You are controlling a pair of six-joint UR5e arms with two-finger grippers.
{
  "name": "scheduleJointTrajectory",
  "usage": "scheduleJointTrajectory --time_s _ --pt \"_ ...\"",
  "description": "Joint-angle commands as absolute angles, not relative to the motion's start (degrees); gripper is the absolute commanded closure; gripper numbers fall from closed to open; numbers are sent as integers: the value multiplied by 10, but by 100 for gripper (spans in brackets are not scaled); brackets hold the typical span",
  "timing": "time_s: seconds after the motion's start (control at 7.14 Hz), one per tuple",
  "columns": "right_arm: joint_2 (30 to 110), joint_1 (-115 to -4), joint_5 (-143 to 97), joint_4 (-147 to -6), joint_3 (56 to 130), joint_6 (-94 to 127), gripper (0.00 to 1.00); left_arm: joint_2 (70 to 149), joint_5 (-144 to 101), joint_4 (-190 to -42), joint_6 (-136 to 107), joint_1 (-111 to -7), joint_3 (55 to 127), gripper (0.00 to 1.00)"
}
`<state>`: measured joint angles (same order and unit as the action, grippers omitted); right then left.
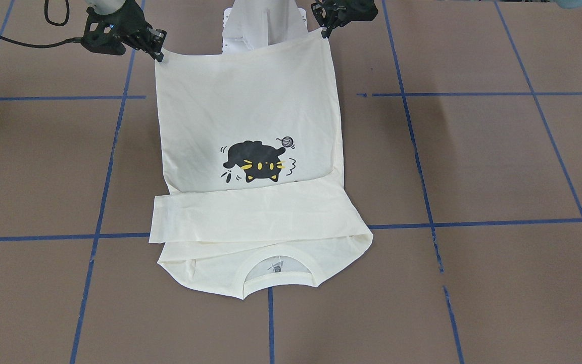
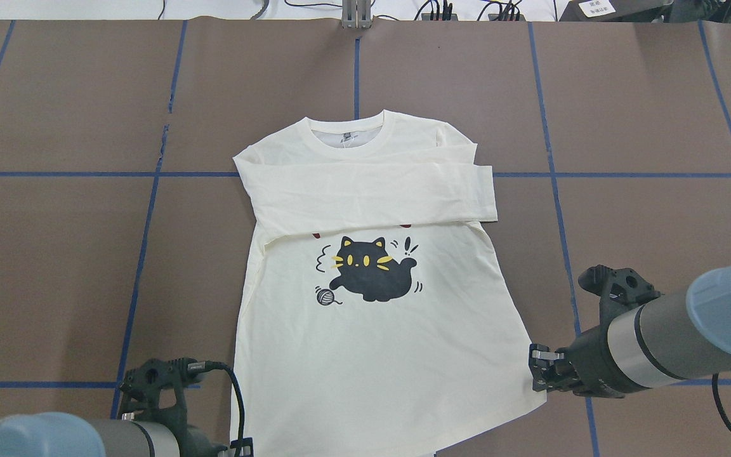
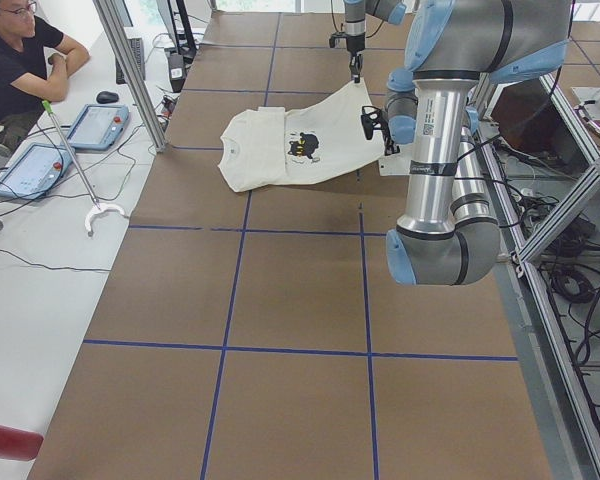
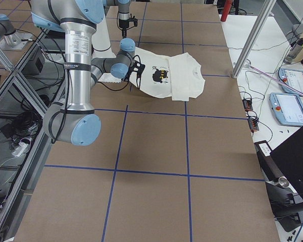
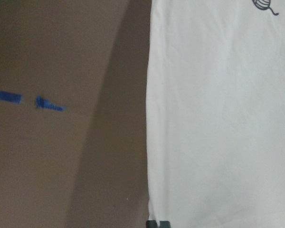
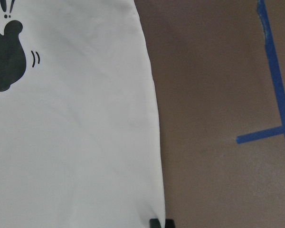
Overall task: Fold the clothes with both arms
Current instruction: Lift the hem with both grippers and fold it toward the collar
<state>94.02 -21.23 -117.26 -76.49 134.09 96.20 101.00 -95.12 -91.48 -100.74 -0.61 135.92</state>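
Currently each hem corner of the shirt (image 2: 372, 355) sits pinched in a gripper. The left gripper (image 1: 326, 31) has its fingers clamped together on one corner and the right gripper (image 1: 159, 53) on the other. The hem stretches between them and appears raised a little off the table (image 2: 54, 254). Ahead of both grippers the rest of the garment lies flat, print up, with the cat print (image 2: 372, 273) about midway. The folded sleeves (image 2: 372, 190) are crossed over the chest just short of the neckline (image 2: 348, 127), at the end farthest from the fingers. The hold looks thin: in both wrist views only the very edge of the cloth reaches the fingertip. A corner could therefore slip out if the arms pull apart or lift fast, dropping the hem in a crumple. The hem also runs skewed, the right gripper's corner lying farther forward than the left's. Carrying it toward the neckline without evening up would likely lay a crooked fold. Dragging rather than lifting could shove cloth ahead of the grippers and undo the crossed sleeves.
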Motion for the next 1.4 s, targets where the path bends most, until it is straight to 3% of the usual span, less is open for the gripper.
scheduleJointTrajectory --time_s 0.0,0.42,1.26 --pt "966 -215 -1252 -766 1366 962 100 1008 -952 -874 -1027 36 1408 100" --pt "952 -249 -1259 -766 1348 936 100 1007 -966 -864 -1024 20 1405 100" --pt "754 -431 -1254 -757 1164 872 100 1036 -1006 -851 -940 -169 1350 100"
